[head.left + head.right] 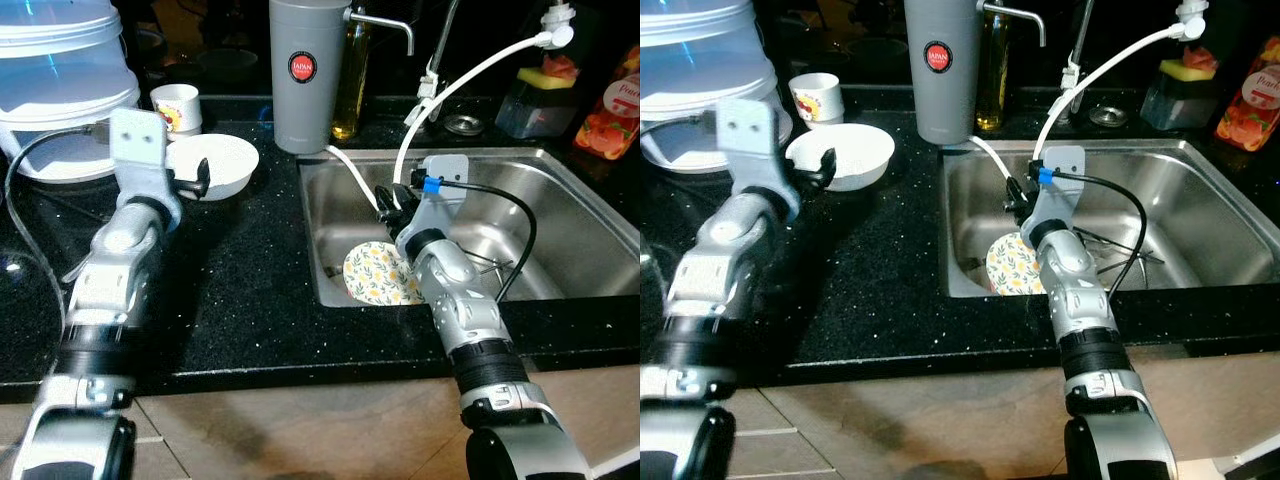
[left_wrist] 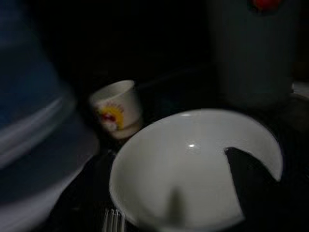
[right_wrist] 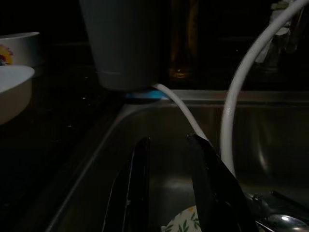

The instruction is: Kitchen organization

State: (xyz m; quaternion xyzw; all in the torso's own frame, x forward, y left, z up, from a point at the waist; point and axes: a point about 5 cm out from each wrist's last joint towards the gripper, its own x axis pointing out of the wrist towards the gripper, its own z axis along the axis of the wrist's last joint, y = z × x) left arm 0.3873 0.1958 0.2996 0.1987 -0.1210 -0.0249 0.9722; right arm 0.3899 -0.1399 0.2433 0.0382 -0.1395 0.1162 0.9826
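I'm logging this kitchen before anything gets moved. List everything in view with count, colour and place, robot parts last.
Bowl: one, white, on the counter left of the sink.
Small cup: one, white with a print, behind the bowl.
Large tubs: at least two, translucent white, counter's far left.
Grey canister: one, behind the sink's left corner.
Oil bottle: one, yellow, beside the canister.
Floral plate: one, white and yellow, in the sink.
Hoses: two, white, running into the sink.
Left gripper: at the bowl's rim.
Right gripper: open, above the plate.
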